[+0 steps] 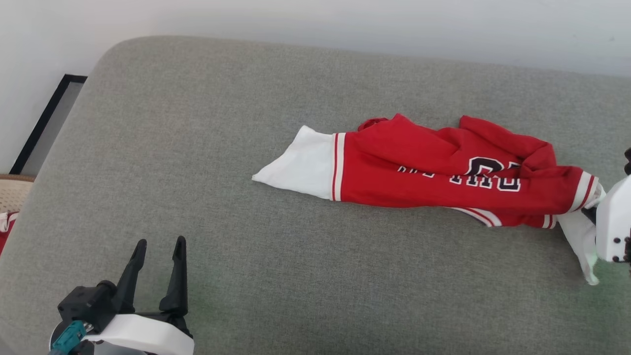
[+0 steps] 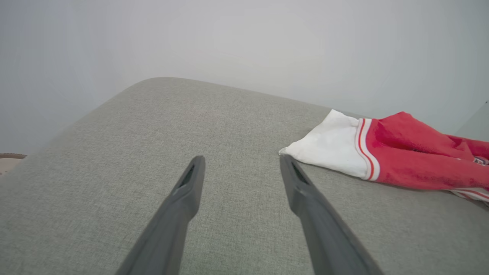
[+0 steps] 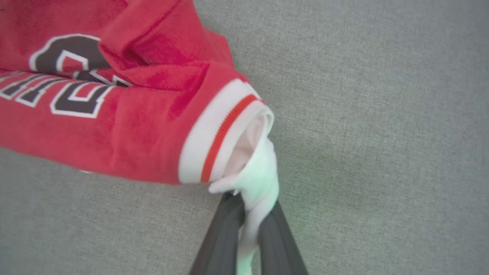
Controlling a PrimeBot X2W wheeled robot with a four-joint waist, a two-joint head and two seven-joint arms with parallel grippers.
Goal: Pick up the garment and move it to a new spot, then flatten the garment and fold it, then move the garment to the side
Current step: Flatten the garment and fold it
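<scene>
The garment (image 1: 434, 172) lies bunched in a long band on the grey cushion (image 1: 197, 123), long axis running left to right; my right pincer (image 3: 250, 202) is clamped on the white sleeve (image 3: 259, 172) at its right end; my left pincer (image 1: 161, 240) (jaws wide, empty) sits well apart from the far sleeve (image 1: 300, 165); I judge the right arm leads.

A broad grey woven-fabric cushion (image 1: 236, 148) with a rounded far-left corner spreads across the scene, backed by a plain white wall (image 1: 345, 19). Off its left edge a strip of grey floor shows, edged by black skirting at the foot of the wall, and nearer lies a tan woven piece (image 1: 12, 192) with a scrap of red-and-white cloth (image 1: 5, 227) just beside it.
</scene>
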